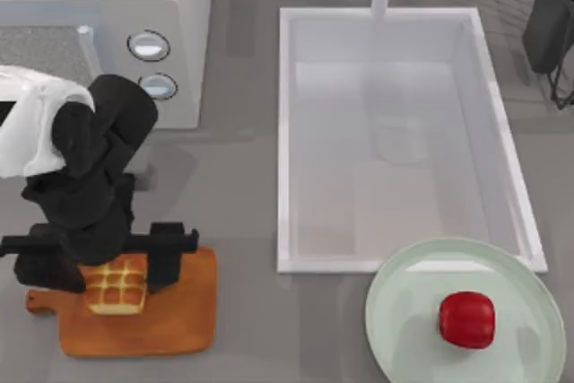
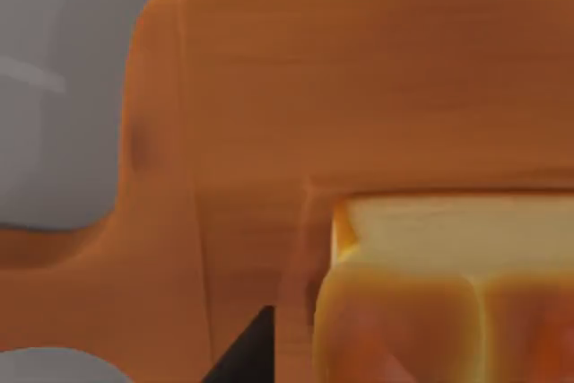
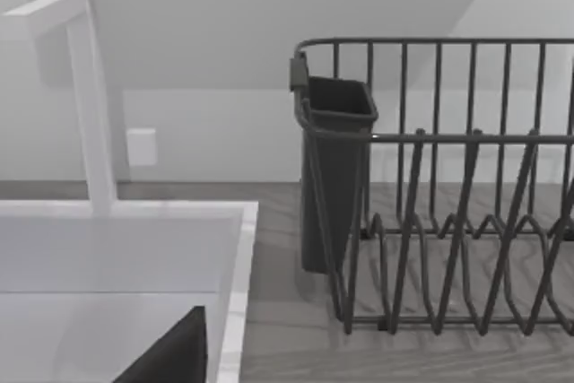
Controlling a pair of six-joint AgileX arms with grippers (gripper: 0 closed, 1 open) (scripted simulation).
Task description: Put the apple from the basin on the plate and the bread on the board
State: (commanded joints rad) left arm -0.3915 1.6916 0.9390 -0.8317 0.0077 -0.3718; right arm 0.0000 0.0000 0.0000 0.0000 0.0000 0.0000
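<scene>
Bread [image 1: 117, 285], a small squarish loaf with a golden grid-scored top and pale sides, sits on the orange-brown wooden board [image 1: 179, 320], toward the board's left end by its short handle, at the counter's [image 1: 242, 177] near-left corner. The left gripper [image 1: 112, 257] hangs directly over it: its two black fingers [image 1: 169, 256] stand spread wide, one on each side of the loaf, with clear gaps to the crust, so they grip nothing. In the left wrist view the board's smooth streaked grain and rounded corner show up close, the loaf's [image 2: 448, 293] glossy crust and cream side resting flat on it. Glossy and red, the slightly blocky apple [image 1: 466, 319] lies on the pale mint-green round plate [image 1: 404, 320] with its shallow rim, right of the plate's middle, at the counter's near-right corner. The plate's far edge overlaps the near rim of the white rectangular basin [image 1: 285, 132], whose slim white faucet [image 3: 90, 105] rises from its far rim. A white microwave [image 1: 193, 33] with two round knobs stands at the far-left corner. The right arm is held back out of the top view, facing the basin's far-right corner and a dark wire rack [image 3: 448, 221]; whether its fingers are parted I cannot tell.
</scene>
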